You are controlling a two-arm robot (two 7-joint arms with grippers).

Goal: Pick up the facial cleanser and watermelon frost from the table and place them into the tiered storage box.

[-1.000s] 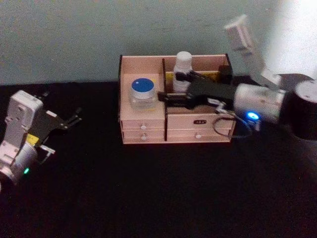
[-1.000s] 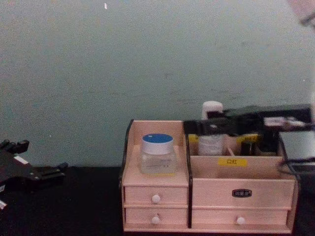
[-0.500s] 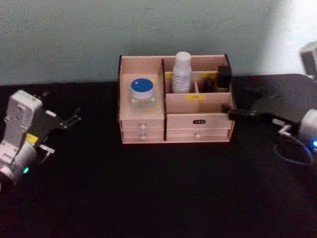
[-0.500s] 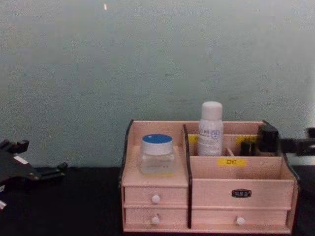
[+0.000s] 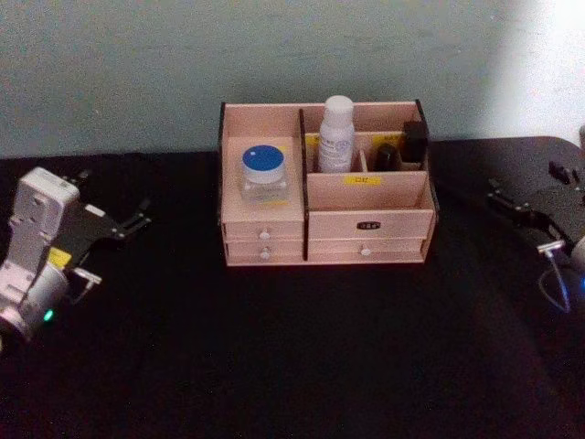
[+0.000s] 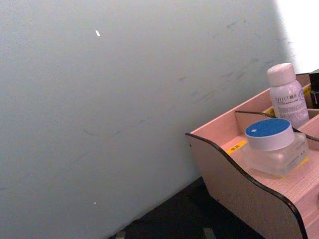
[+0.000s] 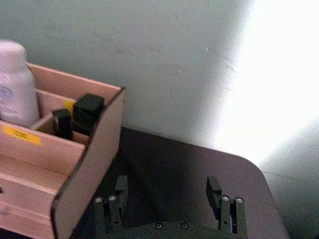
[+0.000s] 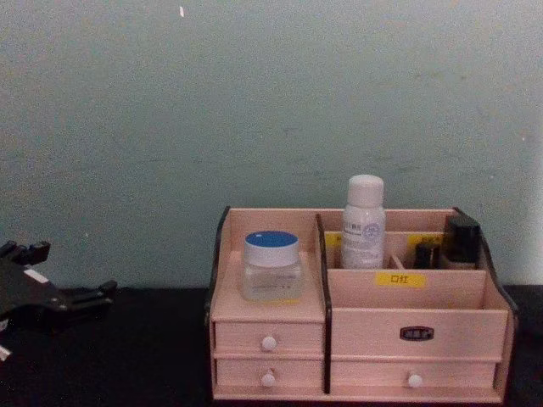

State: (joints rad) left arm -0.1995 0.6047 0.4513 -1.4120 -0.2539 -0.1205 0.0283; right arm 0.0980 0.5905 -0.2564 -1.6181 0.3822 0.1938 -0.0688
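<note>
1. The facial cleanser (image 5: 335,134) stands upright in the far compartment of the tiered storage box (image 5: 366,222), just right of the centre divider. Nothing grips it.
2. The watermelon frost (image 5: 263,171) sits on the left shelf of the box, above the two small left drawers, blue lid up. It is left of and nearer than the cleanser, with the divider between them.
3. Two small dark bottles (image 5: 405,147) stand in the far right compartments, right of the cleanser.
4. My right gripper (image 5: 524,212) rests over the black table (image 5: 292,347), right of the box and well apart from it. Its fingers (image 7: 215,188) are spread wide, with nothing between them.
5. My left gripper (image 5: 117,223) sits far left on the table, well apart from the box and both items. Its fingers are spread wide too.
6. View differences: the chest view shows the cleanser (image 8: 364,222) rising above the box's back rim and the jar (image 8: 271,267) lower on its shelf, plus the drawer knobs from the front. The left wrist view shows the box's curved dark side panel (image 6: 239,167), with the jar (image 6: 271,147) close behind it and the cleanser (image 6: 286,94) beyond. The right wrist view shows the opposite side panel (image 7: 87,174), the dark bottles inside it and the cleanser (image 7: 16,84) at the edge.
</note>
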